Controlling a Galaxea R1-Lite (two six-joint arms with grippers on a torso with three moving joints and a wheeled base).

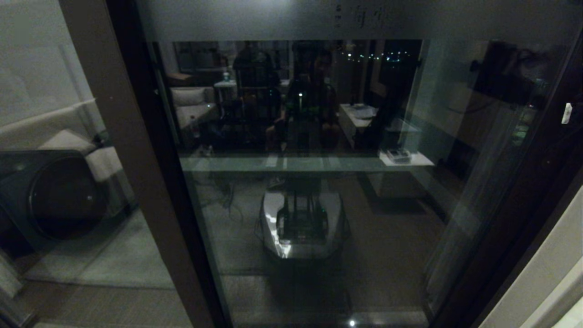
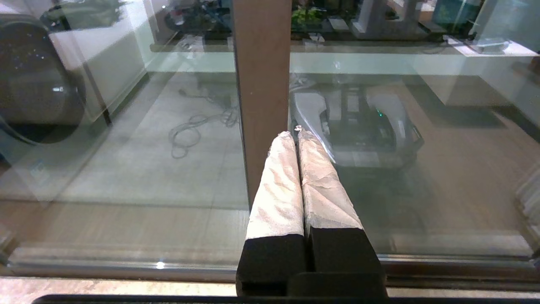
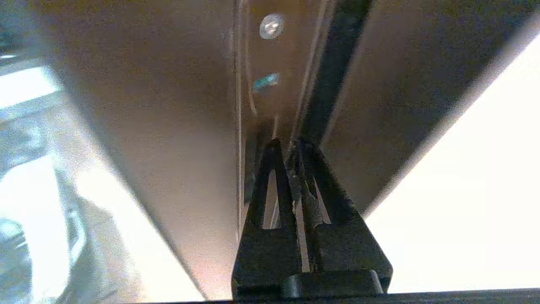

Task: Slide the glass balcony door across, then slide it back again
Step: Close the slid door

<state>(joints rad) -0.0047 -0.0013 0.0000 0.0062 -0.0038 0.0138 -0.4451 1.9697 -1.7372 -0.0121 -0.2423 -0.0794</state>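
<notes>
Glass door (image 1: 309, 182) fills view ahead. Right gripper (image 3: 291, 145), jaws clenched empty, tips wedged at door's right stile edge, prob. to push it. Left gripper (image 2: 295, 135) clenched, by left stile, idle.

A dark round-fronted washing machine (image 1: 54, 196) stands behind the glass, with a cable coil (image 2: 198, 126) on the floor beside it.
</notes>
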